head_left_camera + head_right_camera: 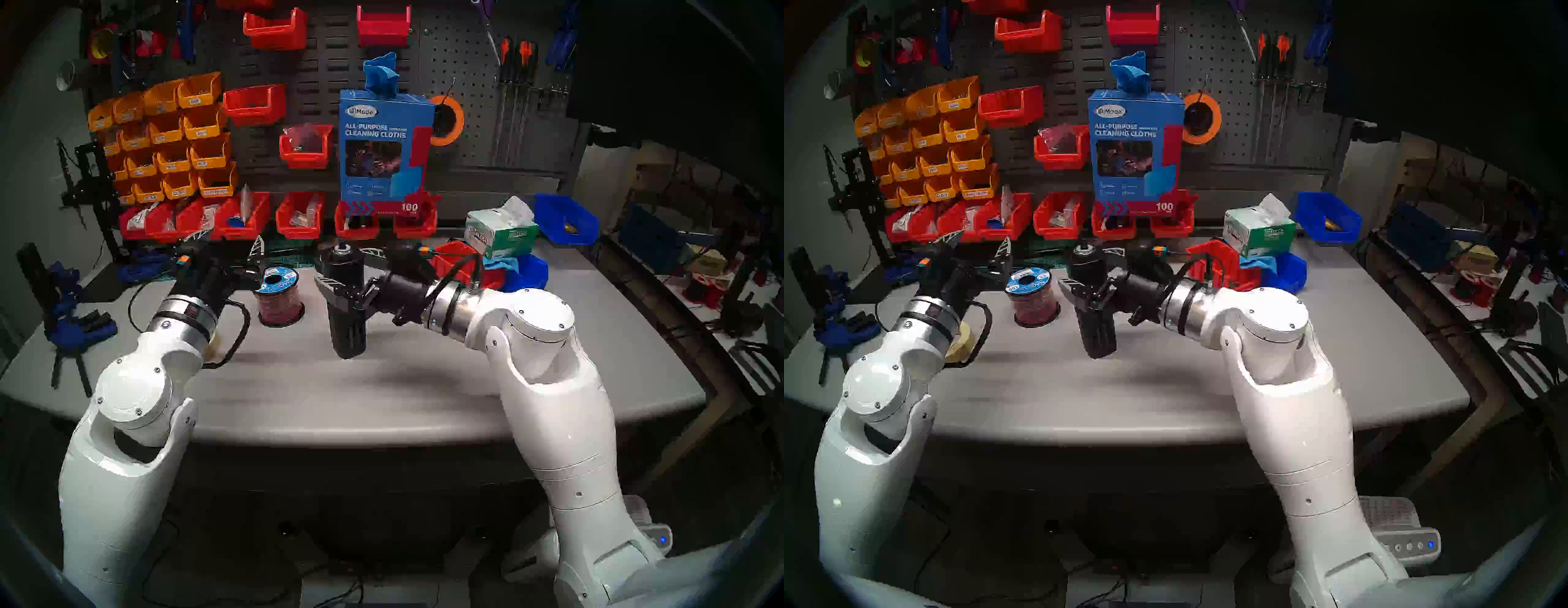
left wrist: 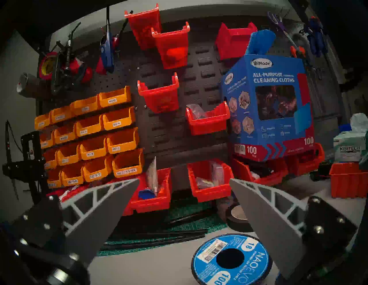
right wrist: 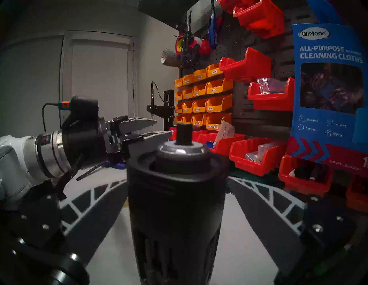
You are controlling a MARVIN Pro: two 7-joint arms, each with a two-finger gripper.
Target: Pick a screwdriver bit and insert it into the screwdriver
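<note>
the screwdriver (image 1: 345,303) is upright within the right gripper (image 1: 339,288), whose two fingers are open on either side of it, one in front and one behind as seen from the head views. in the right wrist view the black cylinder (image 3: 177,199) fills the space between the fingers (image 3: 264,201), with its silver-ringed socket end (image 3: 182,147) uppermost and the slotted recesses further down. its lower end is seen near the grey tabletop (image 1: 424,382); whether it touches the surface cannot be told.

the left gripper (image 1: 231,250) is spread wide and nothing is held between its fingers (image 2: 111,201). it hovers to the left of the right gripper, well apart from the screwdriver. a spool with a blue label (image 1: 278,297) stands on the tabletop between the two grippers, just below and to the right of the left gripper's fingertips; in the left wrist view its blue top (image 2: 231,258) is seen at the bottom, beside the right-hand finger.

ahead of the left gripper, several thin dark rods (image 2: 165,236) are seen lying on a green cutting mat (image 2: 179,224); which of them, if any, is the screwdriver bit cannot be told. beyond the mat a row of red bins (image 2: 209,183) is seen, and a blue box of cleaning cloths (image 1: 384,148) stands behind the right gripper.
</note>
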